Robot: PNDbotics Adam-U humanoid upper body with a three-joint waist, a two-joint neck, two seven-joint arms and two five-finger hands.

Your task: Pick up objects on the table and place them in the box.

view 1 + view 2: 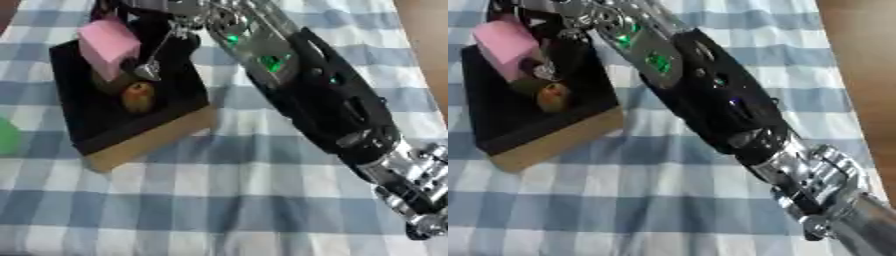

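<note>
A black-lined cardboard box [150,143] lies at the upper left of the checked cloth. My right arm reaches across from the lower right, and my right hand [178,17] hangs over the box's far side. A pink block [108,43] sits tilted between its dark fingers above and a long silver-tipped thumb [148,70] below right; the hand looks shut on it. An orange-red round thing [137,96] lies inside the box just under the block, beside a darker brownish shape. My left hand shows in no view.
A green thing [6,135] shows at the left edge, beside the box. The blue-and-white checked cloth [219,200] spreads in front of the box. The table's right edge and brown floor [868,75] are at the right.
</note>
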